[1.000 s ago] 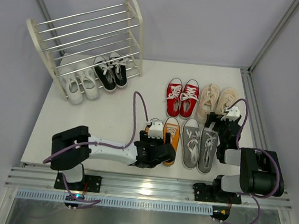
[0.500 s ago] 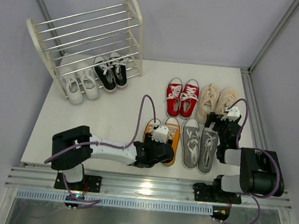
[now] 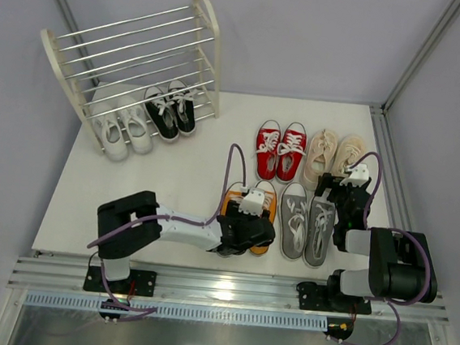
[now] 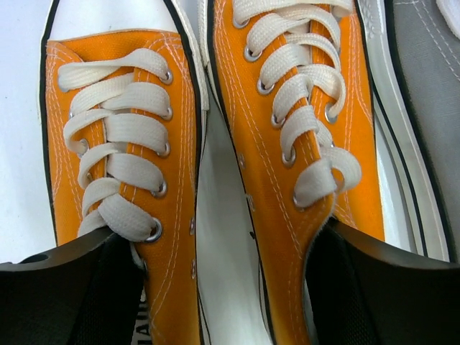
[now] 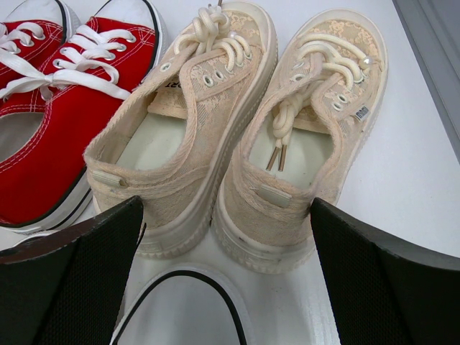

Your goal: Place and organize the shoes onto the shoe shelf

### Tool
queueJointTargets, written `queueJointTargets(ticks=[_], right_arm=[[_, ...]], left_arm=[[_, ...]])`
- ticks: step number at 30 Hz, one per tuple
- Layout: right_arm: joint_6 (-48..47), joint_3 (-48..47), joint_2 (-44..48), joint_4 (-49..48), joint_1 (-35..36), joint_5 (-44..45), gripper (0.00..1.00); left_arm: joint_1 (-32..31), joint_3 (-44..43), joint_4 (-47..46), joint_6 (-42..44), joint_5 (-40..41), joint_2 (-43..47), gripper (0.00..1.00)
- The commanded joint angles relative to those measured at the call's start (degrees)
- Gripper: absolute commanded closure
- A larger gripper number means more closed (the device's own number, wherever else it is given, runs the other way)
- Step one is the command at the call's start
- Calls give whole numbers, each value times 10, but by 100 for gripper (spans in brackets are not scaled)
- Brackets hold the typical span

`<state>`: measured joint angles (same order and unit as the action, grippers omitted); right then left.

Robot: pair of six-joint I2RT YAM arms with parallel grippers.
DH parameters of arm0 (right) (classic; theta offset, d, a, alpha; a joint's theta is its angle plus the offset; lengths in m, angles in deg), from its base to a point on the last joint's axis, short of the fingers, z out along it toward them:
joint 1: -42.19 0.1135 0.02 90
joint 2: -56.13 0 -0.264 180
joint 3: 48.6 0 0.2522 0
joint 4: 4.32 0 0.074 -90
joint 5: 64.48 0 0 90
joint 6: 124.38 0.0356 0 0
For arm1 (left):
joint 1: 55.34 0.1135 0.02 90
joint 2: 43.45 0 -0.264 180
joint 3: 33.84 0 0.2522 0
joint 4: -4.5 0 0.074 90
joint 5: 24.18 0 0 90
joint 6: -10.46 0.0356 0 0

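The orange shoes lie side by side at the table's near middle. My left gripper is down on their heel ends. In the left wrist view one finger stands by the left orange shoe and the other by the right one. Their adjoining inner sides lie between the wide jaws, still apart from each other. My right gripper hangs open over the toe of the grey shoes, facing the heels of the beige shoes. The shoe shelf stands at the back left.
White shoes and black shoes sit on the shelf's lowest tier. Red shoes lie left of the beige pair. A grey shoe lies right beside the orange pair. Metal posts frame the table's right edge.
My left arm has swung right and its gripper has settled further over the orange pair's heels. The right arm has not moved.
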<state>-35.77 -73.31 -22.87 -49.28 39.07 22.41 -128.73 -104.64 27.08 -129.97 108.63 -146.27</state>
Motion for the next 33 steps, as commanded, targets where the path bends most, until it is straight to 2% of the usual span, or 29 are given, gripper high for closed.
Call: queueJointTargets(ticks=[1, 5, 8, 9, 11, 12, 15, 21, 27, 31, 33], right_arm=[[4, -10, 9, -48, 1, -1, 3], [4, -10, 8, -49, 1, -1, 3], [4, -10, 9, -49, 0, -1, 3], [4, -10, 8, -49, 0, -1, 3], [4, -10, 8, -49, 1, -1, 3], [4, -9, 8, -49, 1, -1, 3], [4, -9, 8, -48, 0, -2, 3], [4, -10, 8, -49, 1, -1, 3], [4, -10, 8, -49, 0, -1, 3], [4, -9, 8, -49, 1, -2, 3], [4, -9, 8, -49, 1, -1, 3]], left_arm=[[22, -17, -85, 38, 28, -17, 25], [39, -11, -136, 54, 35, -13, 28], [51, 1, -162, 59, 36, -1, 39], [54, 3, -165, 64, 31, 2, 51], [54, 5, -162, 68, 26, 8, 62], [54, 6, -159, 69, 27, 9, 76], [55, 19, -164, 72, 25, 15, 99], [54, 47, -138, 66, 8, 46, 100], [40, 61, 46, -4, 103, 135, 100], [56, 93, 52, -1, 133, 191, 100], [75, 96, 36, 40, 129, 210, 100]])
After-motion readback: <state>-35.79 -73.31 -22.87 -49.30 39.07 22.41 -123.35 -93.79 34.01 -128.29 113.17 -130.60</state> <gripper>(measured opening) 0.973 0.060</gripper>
